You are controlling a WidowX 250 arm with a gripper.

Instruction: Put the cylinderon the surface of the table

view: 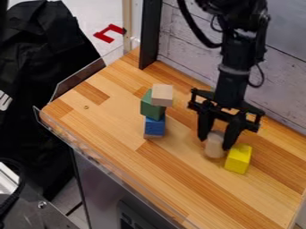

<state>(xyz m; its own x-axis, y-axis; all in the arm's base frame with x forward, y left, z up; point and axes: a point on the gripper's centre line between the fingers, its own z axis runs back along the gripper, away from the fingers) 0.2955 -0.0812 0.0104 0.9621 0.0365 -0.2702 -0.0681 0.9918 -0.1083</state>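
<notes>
A yellow block (238, 159) sits on the table (179, 179) just beside the pale cylinder (214, 149), which stands on the surface between the claw's open fingers, and farther back stands a block stack (155, 112).

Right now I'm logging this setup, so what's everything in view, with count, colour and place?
Cylinder: one, pale, upright beside the yellow block
Yellow block: one, yellow, table's right part
Top block: one, pale wood, top of the stack
Green block: one, green, under it
Blue block: one, blue, below the green
Bottom piece: one, pale, under the blue
Table: one, wood-brown, beneath these
Wall: one, whitish, behind
Post: one, black, at the table's back
Cloth: one, black, left
Red piece: one, red, upper left
Gripper: one, black, at the cylinder
Arm: one, black, upper right
</notes>
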